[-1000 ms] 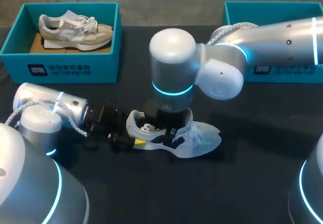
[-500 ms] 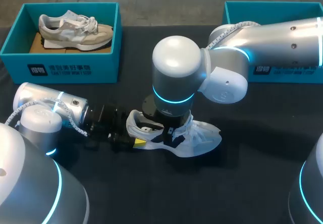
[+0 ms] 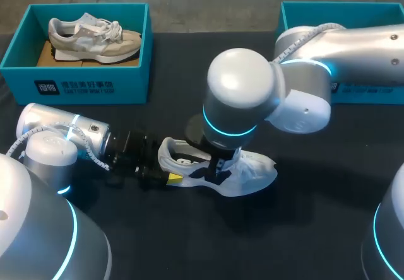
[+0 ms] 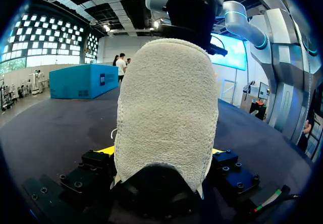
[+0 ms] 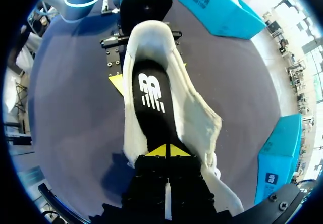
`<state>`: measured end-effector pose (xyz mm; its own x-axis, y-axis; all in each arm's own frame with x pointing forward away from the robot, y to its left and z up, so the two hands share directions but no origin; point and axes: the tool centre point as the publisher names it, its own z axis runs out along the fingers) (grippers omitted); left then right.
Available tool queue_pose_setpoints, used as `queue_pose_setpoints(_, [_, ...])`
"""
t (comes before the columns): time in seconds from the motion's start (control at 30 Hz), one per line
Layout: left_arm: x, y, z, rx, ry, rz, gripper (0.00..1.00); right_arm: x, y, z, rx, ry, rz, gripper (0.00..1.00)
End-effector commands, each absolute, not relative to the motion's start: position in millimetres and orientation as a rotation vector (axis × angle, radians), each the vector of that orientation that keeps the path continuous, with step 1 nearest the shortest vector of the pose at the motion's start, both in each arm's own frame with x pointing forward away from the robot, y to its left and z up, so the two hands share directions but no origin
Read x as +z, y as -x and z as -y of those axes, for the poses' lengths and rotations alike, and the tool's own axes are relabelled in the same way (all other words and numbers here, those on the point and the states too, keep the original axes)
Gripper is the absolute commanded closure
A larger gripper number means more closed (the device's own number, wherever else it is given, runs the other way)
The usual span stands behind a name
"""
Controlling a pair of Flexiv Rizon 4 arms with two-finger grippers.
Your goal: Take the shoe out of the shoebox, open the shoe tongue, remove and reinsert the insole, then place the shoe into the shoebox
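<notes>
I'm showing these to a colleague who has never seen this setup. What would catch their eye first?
First, the white shoe in the middle of the dark table. Its heel is clamped by the left gripper, and the right gripper, tips together, is above the black insole. Next, the teal shoebox at the far left, with a grey shoe lying in it.

You're in a robotics lab: your left arm and right arm flank a dark table, teal shoeboxes at its far corners.
</notes>
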<state>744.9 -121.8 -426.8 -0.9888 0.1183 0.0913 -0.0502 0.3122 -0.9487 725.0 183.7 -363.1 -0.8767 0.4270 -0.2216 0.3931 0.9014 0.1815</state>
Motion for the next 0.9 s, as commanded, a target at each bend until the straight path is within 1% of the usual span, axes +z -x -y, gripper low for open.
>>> queue_pose_setpoints(0.03, [-429,-746,122,1.761,0.060,2.427,1.00,-353,-721,-175,0.230,-0.618,-2.784,1.00])
queue_pose_setpoints(0.3, [-429,-746,122,1.761,0.060,2.427,1.00,-345,-732,-182,0.281,-0.593,-2.764,1.00])
queue_pose_setpoints(0.47, [-429,-746,122,1.761,0.060,2.427,1.00,-343,-738,-190,0.235,-0.576,-2.755,1.00])
queue_pose_setpoints(0.9, [-429,-746,122,1.761,0.060,2.427,1.00,-374,-742,-208,0.187,-0.421,-2.768,1.00])
